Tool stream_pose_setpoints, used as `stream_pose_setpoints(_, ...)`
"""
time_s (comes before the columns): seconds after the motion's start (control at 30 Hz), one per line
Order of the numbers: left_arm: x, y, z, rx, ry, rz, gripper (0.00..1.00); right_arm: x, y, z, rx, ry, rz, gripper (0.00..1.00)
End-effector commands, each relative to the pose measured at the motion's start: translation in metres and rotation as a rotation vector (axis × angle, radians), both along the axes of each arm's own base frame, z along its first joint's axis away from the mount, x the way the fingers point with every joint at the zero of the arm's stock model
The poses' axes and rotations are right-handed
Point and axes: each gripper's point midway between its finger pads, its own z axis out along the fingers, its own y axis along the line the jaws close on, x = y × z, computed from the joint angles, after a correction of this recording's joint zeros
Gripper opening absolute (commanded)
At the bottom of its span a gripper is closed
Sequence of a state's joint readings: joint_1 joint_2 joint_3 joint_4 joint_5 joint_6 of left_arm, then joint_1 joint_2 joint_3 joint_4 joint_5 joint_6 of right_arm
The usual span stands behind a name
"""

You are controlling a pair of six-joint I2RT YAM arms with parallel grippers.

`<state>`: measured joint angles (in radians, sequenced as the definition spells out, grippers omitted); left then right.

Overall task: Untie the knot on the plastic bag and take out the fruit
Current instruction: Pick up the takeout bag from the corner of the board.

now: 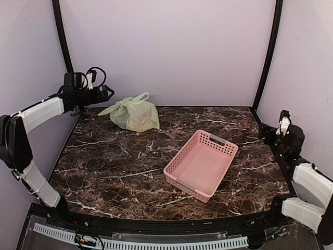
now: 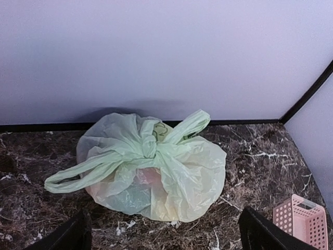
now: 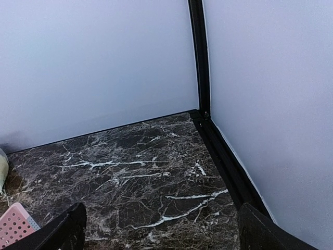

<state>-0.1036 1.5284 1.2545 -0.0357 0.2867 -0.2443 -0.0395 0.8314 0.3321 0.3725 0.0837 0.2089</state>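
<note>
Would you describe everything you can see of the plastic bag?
The plastic bag is thin, translucent, pale yellow-green and crinkled, with reddish and pale shapes faintly showing through. Its handles are tied in a knot on top, loop ends sticking out sideways. It sits closed on the marbled table near its far left corner, touching nothing else.

Lab test booth: plain lilac walls (image 1: 166,52), marble-patterned table (image 1: 119,166).

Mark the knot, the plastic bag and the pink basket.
Twisted pale green knot (image 2: 149,148), left wrist view, centre of the twist.
Translucent pale green plastic bag (image 2: 197,166), left wrist view, right bulge.
Pink slotted plastic basket (image 1: 200,165), top external view, bare floor.
</note>
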Motion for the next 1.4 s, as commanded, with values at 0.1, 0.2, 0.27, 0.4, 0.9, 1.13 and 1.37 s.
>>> stream_pose_setpoints(0.1, 0.061, -0.066, -0.028, 0.068, 0.079, -0.187, 0.98, -0.007, 0.003, 0.0, -0.015, -0.022, 0.017, 0.99)
stream_pose_setpoints(0.2, 0.093, -0.079, -0.048, 0.097, 0.058, -0.211, 0.98, -0.008, 0.003, -0.001, -0.009, -0.022, 0.019, 0.99)
stream_pose_setpoints(0.27, 0.111, -0.081, -0.064, 0.125, 0.066, -0.209, 0.99, -0.008, 0.004, -0.002, -0.007, -0.023, 0.027, 0.99)
stream_pose_setpoints(0.4, 0.133, -0.083, -0.094, 0.161, 0.1, -0.204, 0.99, -0.007, 0.006, -0.004, -0.001, -0.018, 0.036, 0.99)
stream_pose_setpoints(0.9, 0.138, -0.068, -0.172, 0.374, 0.239, -0.173, 0.99, -0.008, 0.005, -0.01, 0.006, -0.005, 0.03, 0.99)
stream_pose_setpoints(1.13, 0.128, -0.079, -0.175, 0.354, 0.275, -0.247, 0.52, -0.009, 0.003, -0.009, 0.002, -0.006, 0.015, 0.99)
stream_pose_setpoints(1.37, 0.123, -0.086, -0.082, 0.33, 0.095, -0.262, 0.02, -0.012, -0.001, -0.007, -0.001, -0.016, -0.005, 0.99)
